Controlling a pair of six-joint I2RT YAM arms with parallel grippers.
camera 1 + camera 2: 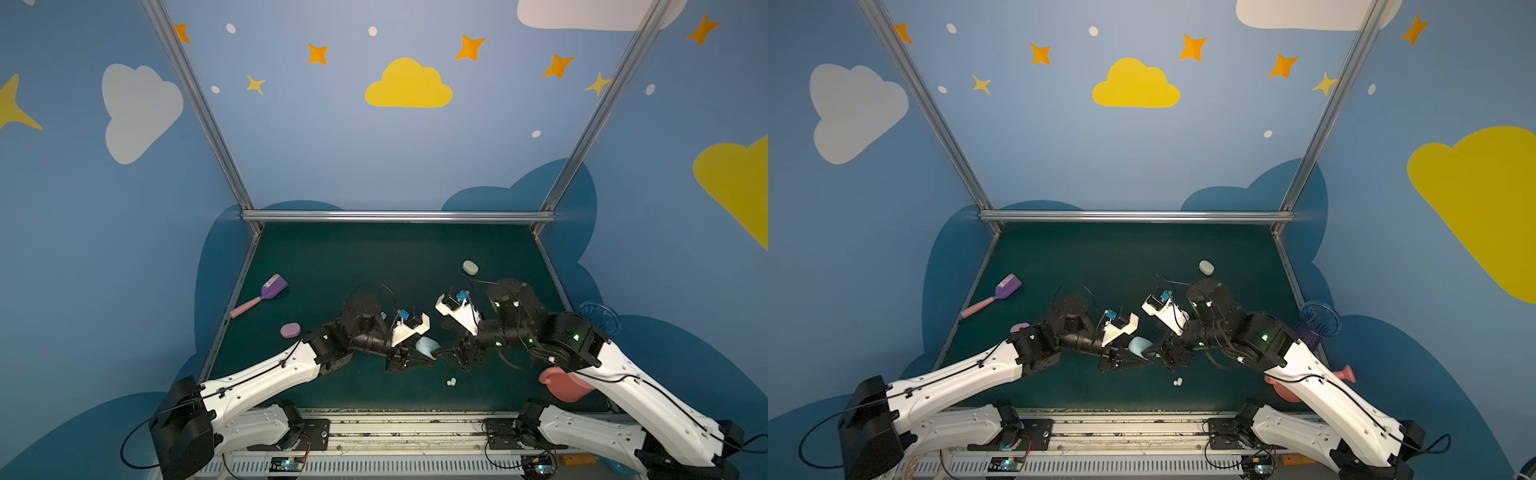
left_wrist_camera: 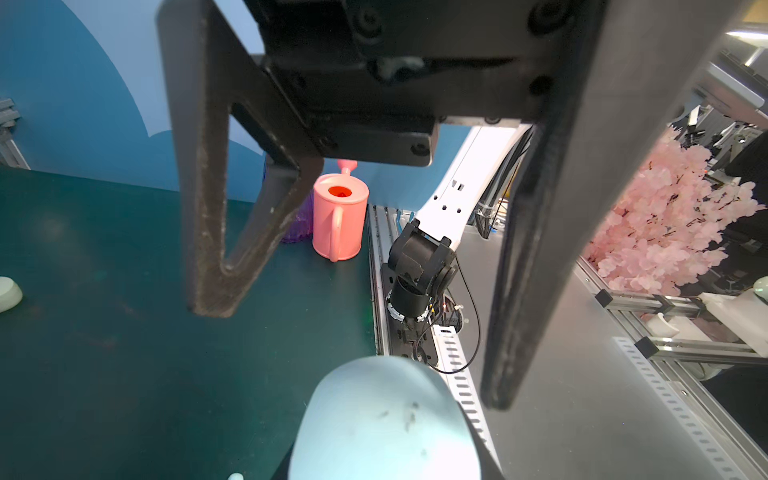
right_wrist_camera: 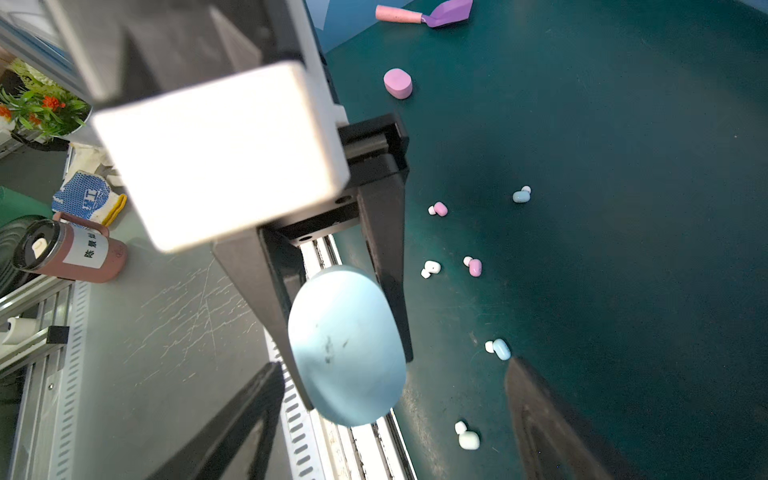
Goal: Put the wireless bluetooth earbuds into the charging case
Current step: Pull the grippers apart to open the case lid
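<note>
**A:** Where is the charging case?

**B:** The pale blue charging case (image 1: 426,345) is up off the surface (image 1: 374,257), above its middle and toward the front edge. The left pincer (image 3: 357,374) is clenched on it, one finger on each side.

**A:** And the earbuds?

**B:** Six earbuds (image 3: 473,267) lie loose on the surface: two pink, two pale blue, two whitish. In both top views only a whitish earbud (image 1: 451,381) shows, near the front edge just in front of the pincers.

**A:** The other arm?

**B:** The right pincer (image 2: 355,353) is spread wide and empty, and faces the case from just beside it. I cannot tell whether it touches.

**A:** Anything else?

**B:** A mint case (image 1: 470,267) sits toward the far right corner, and a pinkish case (image 1: 290,330) by the left edge. A purple scoop (image 1: 274,286) lies farther back along that edge. A pink watering can (image 2: 338,220) stands by the front right corner, with a clear cup (image 1: 598,316) behind it at the right edge.
</note>
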